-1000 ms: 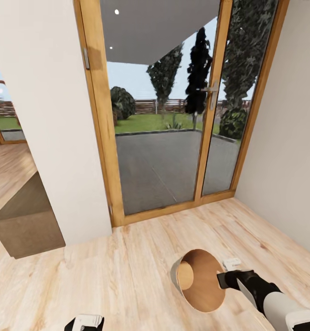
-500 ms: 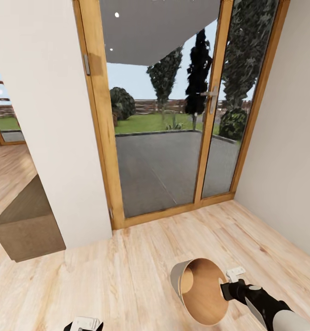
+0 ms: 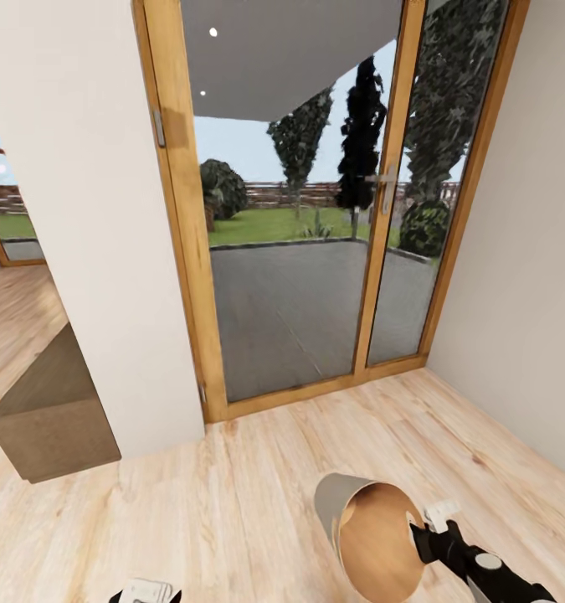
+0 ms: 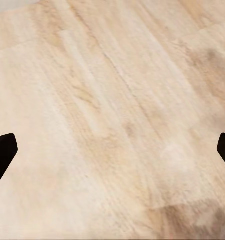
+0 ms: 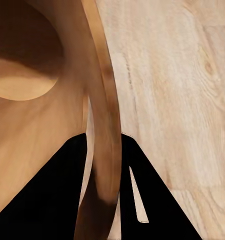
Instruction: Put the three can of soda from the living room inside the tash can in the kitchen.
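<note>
Two fingers of the right gripper (image 3: pixel 422 529) clamped the rim of the pale grey, copper-lined tash can (image 3: pixel 374 536) at three o'clock, apparently carrying it tilted; left gripper (image 4: pixel 112 150) hung spread, empty.

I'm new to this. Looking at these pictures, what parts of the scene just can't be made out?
- The tash can: in the head view its base end faces away, so the underside is unseen.
- Right hand: its fingers straddle the bin's rim; the wrist view cuts the bin off.
- Left hand: mostly cut by the head view's bottom edge.
- Garden beyond the glass door: far bushes too blurred to identify.
</note>
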{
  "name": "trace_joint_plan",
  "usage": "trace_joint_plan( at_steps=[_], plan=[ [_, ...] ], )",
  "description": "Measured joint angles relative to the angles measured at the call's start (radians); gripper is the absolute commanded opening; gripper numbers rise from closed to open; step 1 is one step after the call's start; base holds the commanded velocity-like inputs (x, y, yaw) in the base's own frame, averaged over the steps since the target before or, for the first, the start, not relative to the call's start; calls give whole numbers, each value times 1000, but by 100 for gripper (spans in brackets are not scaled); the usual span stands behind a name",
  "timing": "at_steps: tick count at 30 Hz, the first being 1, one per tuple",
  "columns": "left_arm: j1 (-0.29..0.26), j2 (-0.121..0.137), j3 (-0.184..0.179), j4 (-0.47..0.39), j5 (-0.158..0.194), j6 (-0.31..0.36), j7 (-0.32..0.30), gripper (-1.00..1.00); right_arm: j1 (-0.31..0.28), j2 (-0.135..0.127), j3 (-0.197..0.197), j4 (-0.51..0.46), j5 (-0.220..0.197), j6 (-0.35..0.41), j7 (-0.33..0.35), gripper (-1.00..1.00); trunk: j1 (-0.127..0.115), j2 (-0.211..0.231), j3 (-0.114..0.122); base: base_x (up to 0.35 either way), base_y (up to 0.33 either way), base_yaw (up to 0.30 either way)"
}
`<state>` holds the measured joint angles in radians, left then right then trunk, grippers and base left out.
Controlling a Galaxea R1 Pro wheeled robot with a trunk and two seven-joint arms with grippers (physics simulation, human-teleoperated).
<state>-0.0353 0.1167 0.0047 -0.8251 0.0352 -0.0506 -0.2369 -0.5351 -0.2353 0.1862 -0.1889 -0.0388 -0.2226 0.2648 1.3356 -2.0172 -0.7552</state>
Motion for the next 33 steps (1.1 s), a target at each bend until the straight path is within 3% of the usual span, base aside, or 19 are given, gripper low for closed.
trace_joint_plan(
  at_steps=[12, 19, 20, 22, 23, 25, 33],
  plan=[
    [0, 3, 0, 4, 0, -10, 4, 100, 61, -4, 5, 3, 0, -90, 0, -100, -46, 84, 38, 0, 0, 0],
    [3, 21, 2, 4, 4, -13, -13, 100, 78, -22, -3, 0, -6, -128, -2, -100, -73, 133, 60, 0, 0, 0],
    [4, 33, 2, 6, 4, -15, -47, 100, 79, -24, -1, 2, -6, -143, -2, -100, -73, 133, 60, 0, 0, 0],
    [3, 58, 4, 22, 33, -23, -112, 100, 86, -25, -1, 3, -7, -153, -3, -100, -73, 133, 60, 0, 0, 0],
    [3, 79, 3, 40, 77, -35, -145, 100, 91, -26, 4, 2, -6, -158, -2, -100, -77, 140, 63, 0, 0, 0],
    [3, 101, 2, 54, 118, -44, -167, 100, 94, -27, 7, 2, -4, -162, -1, -100, -84, 154, 69, 0, 0, 0],
    [2, 115, 2, 75, 144, -50, -181, 100, 95, -27, 3, 1, -6, -163, -2, -100, -115, 210, 94, 0, 0, 0]
  ],
)
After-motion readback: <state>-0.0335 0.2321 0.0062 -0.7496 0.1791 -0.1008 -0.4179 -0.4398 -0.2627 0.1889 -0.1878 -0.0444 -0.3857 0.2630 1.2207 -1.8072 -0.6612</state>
